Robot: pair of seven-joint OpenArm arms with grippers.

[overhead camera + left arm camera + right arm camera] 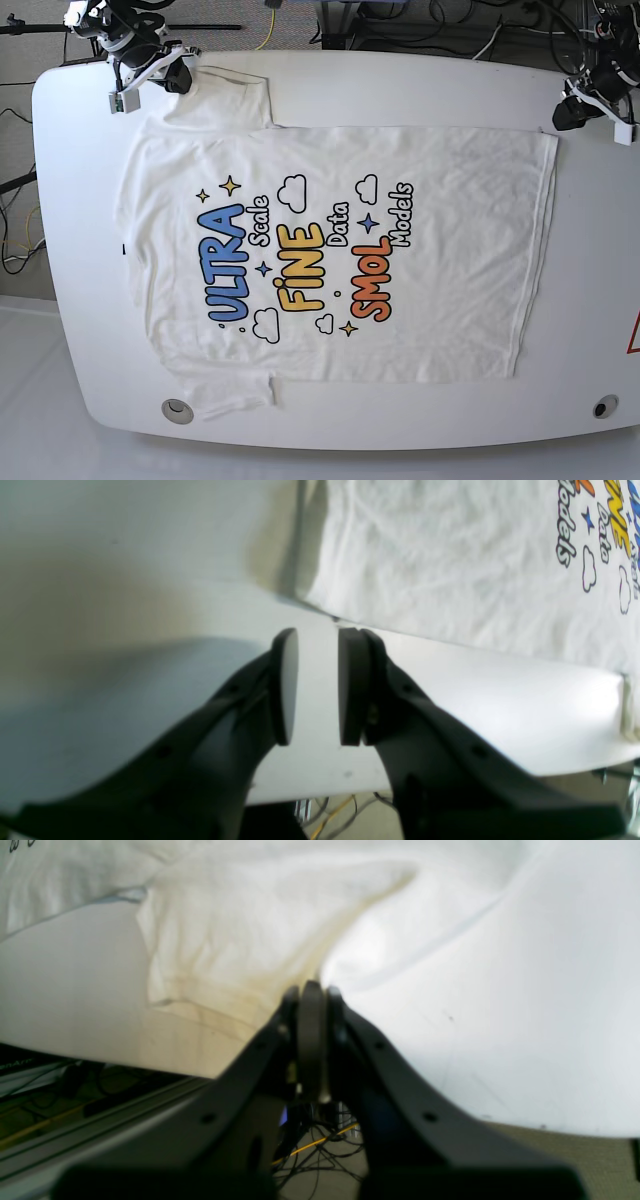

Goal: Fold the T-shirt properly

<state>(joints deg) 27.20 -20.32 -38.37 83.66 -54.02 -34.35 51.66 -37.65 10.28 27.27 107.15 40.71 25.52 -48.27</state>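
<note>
The white T-shirt (330,250) lies flat and print-up on the table, with its hem toward the right of the base view. My left gripper (572,112) hovers by the far hem corner. In the left wrist view its jaws (318,632) stand apart with only bare table between them, and the T-shirt's (450,555) hem corner lies just ahead. My right gripper (180,75) is at the far sleeve. Its pads (312,987) are pressed together, and a ridge of the T-shirt's (225,930) cloth rises up to the tips.
The white table (80,300) has rounded corners and two round holes near its front edge (178,408) (604,407). Cables (400,20) and stands crowd the floor behind the far edge. That table edge (325,790) runs just under my left gripper.
</note>
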